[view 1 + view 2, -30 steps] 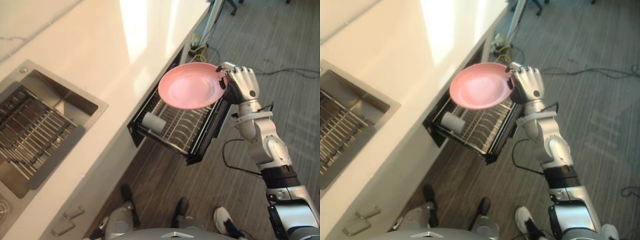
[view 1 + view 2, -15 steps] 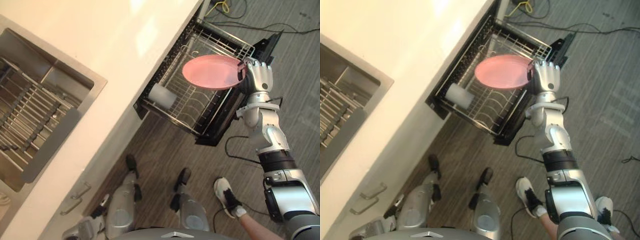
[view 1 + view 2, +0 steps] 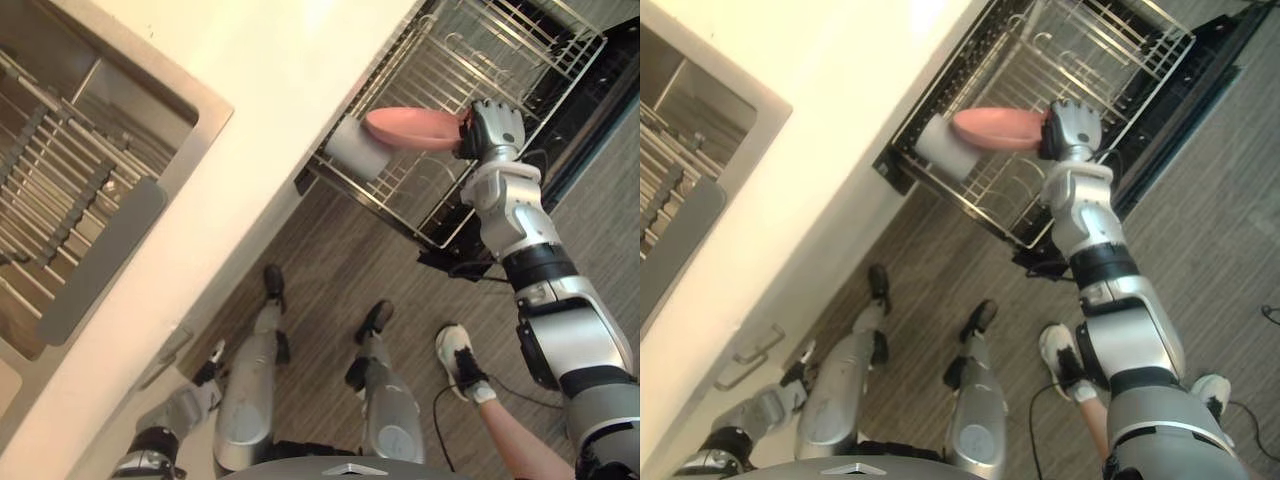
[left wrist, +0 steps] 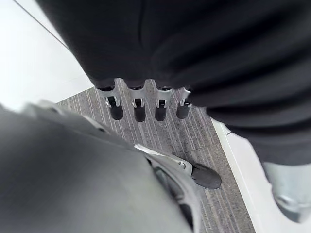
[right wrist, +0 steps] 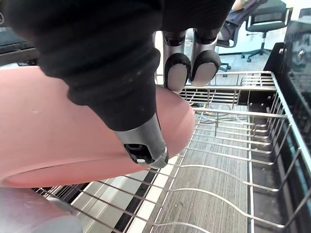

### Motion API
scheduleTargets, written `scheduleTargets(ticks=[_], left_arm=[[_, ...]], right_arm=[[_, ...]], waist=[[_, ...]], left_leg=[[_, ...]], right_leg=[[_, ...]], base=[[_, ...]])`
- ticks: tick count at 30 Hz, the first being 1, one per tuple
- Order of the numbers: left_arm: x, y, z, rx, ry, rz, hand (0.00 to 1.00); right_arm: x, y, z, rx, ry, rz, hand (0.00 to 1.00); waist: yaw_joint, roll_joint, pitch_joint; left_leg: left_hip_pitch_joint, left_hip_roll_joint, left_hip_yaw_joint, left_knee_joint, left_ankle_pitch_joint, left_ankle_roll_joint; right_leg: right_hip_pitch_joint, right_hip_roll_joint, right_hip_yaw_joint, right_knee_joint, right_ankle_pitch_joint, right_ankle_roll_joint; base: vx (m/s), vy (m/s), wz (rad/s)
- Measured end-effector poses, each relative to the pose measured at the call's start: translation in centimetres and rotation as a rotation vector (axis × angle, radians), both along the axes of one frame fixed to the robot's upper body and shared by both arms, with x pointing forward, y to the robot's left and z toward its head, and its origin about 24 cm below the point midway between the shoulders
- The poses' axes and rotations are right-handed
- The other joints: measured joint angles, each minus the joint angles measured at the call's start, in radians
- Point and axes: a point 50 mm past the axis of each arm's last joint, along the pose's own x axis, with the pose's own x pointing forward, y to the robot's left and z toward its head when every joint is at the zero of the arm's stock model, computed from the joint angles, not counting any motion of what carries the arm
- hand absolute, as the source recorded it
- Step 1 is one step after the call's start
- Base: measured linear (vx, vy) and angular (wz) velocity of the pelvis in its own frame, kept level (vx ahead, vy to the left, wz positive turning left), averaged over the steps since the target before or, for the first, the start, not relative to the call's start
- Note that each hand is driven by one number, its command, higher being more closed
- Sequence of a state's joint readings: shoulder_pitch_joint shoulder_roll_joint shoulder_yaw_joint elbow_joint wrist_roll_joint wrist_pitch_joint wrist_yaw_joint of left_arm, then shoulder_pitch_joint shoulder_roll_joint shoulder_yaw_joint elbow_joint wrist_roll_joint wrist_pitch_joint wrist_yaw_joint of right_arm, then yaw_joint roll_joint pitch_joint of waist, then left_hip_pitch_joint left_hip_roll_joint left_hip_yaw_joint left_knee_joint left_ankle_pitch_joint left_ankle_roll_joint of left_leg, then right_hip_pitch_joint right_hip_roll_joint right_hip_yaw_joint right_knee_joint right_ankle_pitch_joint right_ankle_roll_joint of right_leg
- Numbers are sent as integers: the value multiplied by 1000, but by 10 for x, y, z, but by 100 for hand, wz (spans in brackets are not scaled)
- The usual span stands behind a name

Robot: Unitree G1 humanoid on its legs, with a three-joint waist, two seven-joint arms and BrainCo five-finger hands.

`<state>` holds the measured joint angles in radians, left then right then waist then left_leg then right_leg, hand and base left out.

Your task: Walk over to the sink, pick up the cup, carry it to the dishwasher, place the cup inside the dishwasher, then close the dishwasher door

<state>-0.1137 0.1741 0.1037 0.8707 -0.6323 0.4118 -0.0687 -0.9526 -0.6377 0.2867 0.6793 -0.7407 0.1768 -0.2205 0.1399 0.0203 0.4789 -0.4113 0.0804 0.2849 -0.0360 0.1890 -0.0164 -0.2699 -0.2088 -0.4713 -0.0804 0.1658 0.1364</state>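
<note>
Above the pulled-out wire dishwasher rack [image 3: 470,60], under the white countertop's [image 3: 280,60] edge: round pink plate [image 3: 412,128], steeply tipped, rim pinched by right hand [image 3: 492,128], thumb on one face, fingers on the other. No cup is held. A white cylindrical cup [image 3: 354,150] sits in the rack's near corner, just past the plate's far edge. Plate is already tipped up for the tines. Rack is open below it, cup close. Left hand [image 4: 146,104] well off the rack, fingers straight, holding nothing.

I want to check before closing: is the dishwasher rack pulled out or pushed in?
Pulled out. The wire rack extends from under the counter, and the right hand holds a pink plate over it.
</note>
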Motion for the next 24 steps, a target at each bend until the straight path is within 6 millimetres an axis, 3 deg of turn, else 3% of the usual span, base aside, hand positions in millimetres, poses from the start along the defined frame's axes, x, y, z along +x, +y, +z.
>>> scheduleTargets(ticks=[6, 7, 10, 16, 21, 24], left_arm=[[13, -6, 5, 7, -34, -8, 0], [15, -7, 6, 0, -41, -3, 0], [21, -9, 9, -5, -54, -4, 0], [33, -22, 17, -28, -99, -8, 0], [35, -25, 18, -24, -101, -6, 0], [31, -26, 16, -15, -76, 1, 0]], right_arm=[[5, -13, 6, 42, 29, -123, 100], [5, -15, 8, 49, 29, -144, 0], [6, -21, 15, 90, 42, -202, 0], [7, -34, 6, 259, 90, -233, 0], [9, -30, 10, 649, 62, -73, 0], [8, -22, 18, 897, 19, 107, 0]], waist=[[21, 7, 5], [24, 11, 8], [25, 16, 11], [24, 29, 19], [17, 31, 20], [5, 36, 22]], left_leg=[[-25, -3, -13, 2, 4, 6], [-26, -4, -13, 1, 4, 6], [-47, -4, -14, 1, 9, 9], [-59, -3, -40, 13, 14, 13], [-39, 2, -32, 18, 14, 12], [7, 1, -27, 16, 12, 9]], right_leg=[[-17, -2, -13, 0, 7, -2], [-19, -2, -14, 0, 7, -2], [-41, -2, -14, 0, 9, -3], [-44, -1, -15, 0, 20, -9], [-30, -2, -9, 0, 25, -13], [7, -5, -8, 0, 24, -13]], base=[[-23, 25, 6], [-36, 35, 0], [-12, 11, -1], [-6, 19, 0], [-29, 17, -6], [-27, 21, -5]])
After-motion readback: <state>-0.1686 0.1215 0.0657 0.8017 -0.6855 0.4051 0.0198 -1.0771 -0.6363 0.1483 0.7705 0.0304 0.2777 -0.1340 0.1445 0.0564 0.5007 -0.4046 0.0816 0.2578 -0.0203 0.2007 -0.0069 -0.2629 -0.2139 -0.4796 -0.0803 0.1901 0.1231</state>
